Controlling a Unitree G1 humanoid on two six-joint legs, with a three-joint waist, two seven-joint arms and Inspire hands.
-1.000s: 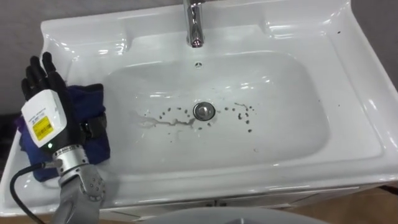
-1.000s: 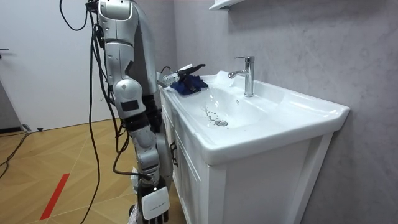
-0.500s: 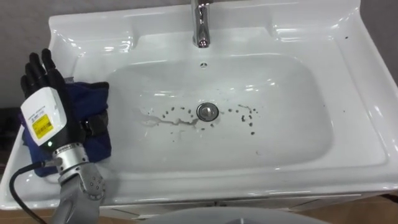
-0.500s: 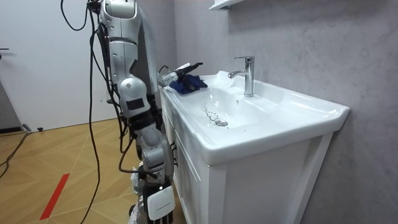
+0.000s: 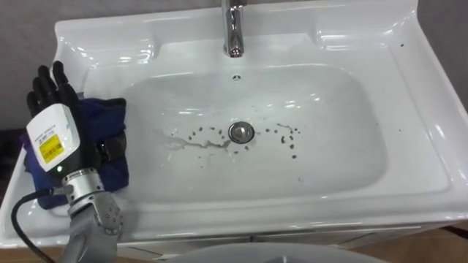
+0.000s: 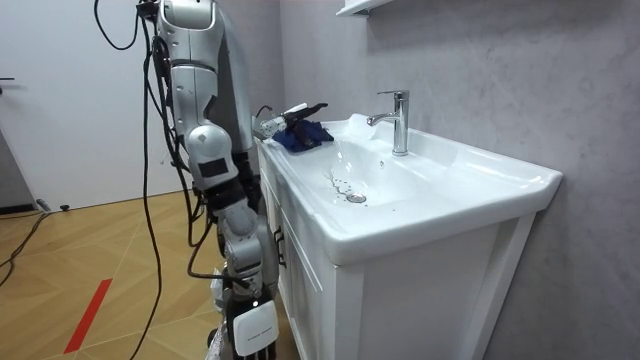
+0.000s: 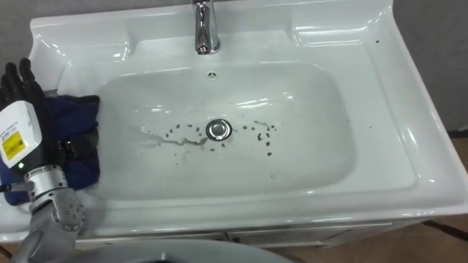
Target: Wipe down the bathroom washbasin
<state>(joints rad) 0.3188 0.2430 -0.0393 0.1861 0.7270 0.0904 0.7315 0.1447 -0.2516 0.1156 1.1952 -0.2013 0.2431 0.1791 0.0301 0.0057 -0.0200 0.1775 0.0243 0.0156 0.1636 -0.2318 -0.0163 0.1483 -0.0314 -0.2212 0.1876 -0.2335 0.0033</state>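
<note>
Looking down into the white basin (image 5: 409, 109), the bowl isn't clean: a scatter of dark specks (image 5: 287, 135) sits on both sides of the round metal drain (image 5: 240, 131), plus a thin smeared streak (image 5: 194, 144) running off to the left of it. The chrome faucet (image 5: 233, 29) stands at the back edge, centered above the drain.

The blue cloth (image 5: 111, 117) is bunched up on the basin's left rim, outside the bowl, well apart from the specks. The left robot hand (image 5: 53, 131) lies right on top of it, palm down, with its dark fingers (image 5: 45, 82) stretched out fairly straight toward the back wall, so it's pressing flat on the cloth rather than gripping it.

From the room view, the robot stands upright close against the front of the white cabinet (image 6: 400, 300) under the basin, at the end nearest the cloth. Its right robot hand (image 6: 252, 328) hangs low beside its leg near the wood floor (image 6: 110, 260), and honestly I can't tell whether that 1 is wide or closed.
</note>
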